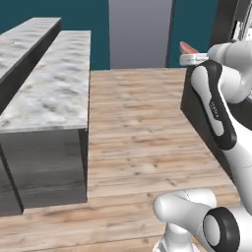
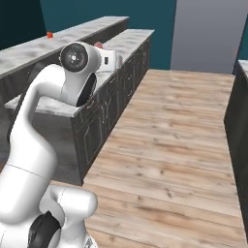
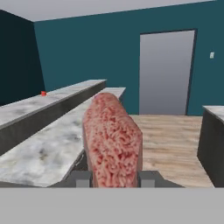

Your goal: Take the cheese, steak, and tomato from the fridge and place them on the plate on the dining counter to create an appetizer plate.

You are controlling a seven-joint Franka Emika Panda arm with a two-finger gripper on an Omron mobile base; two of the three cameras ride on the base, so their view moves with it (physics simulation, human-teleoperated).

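Two small dark fingertips point(image 3: 82, 178) of the hand point(image 3: 114, 178) press the sides of the pinkish-red, marbled slab of steak point(image 3: 113, 144), held upright between them, well above the wooden floor point(image 3: 175, 140). Beyond it on the left runs the long bench with grey-veined white marble top point(image 3: 39, 153). Farther off, a small red object point(image 3: 43, 93) sits on the taller marble bench point(image 3: 26, 107).
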